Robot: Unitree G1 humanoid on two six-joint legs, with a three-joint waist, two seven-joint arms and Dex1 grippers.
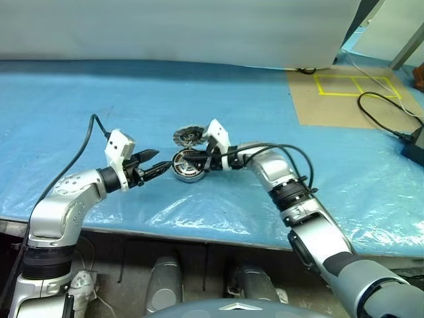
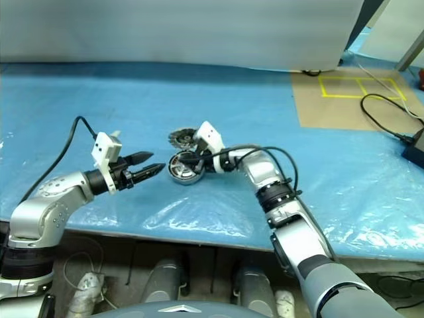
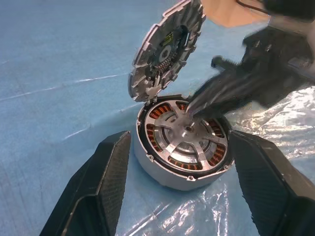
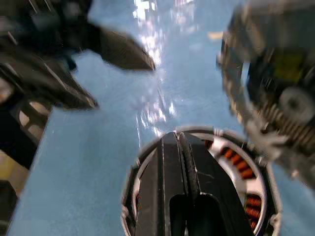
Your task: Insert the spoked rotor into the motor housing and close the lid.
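The motor housing (image 3: 165, 173) lies flat on the blue sheet, its copper windings showing. Inside it sits the spoked rotor (image 3: 193, 147), silver spokes facing up. The ribbed silver lid (image 3: 165, 49) stands on edge, leaning at the housing's far rim (image 1: 187, 137). My right gripper (image 1: 189, 161) is shut, reaching in from the right with its tips down on the rotor's centre. My left gripper (image 1: 163, 158) is open and holds nothing. It hovers just left of the housing, and in the left wrist view its fingers (image 3: 101, 184) flank the housing without touching.
A blue plastic sheet (image 1: 99, 99) covers the table, whose front edge (image 1: 199, 233) runs close below the arms. At the back right lie a brown board with yellow tape (image 1: 344, 93) and a black cable with an adapter (image 1: 411, 142).
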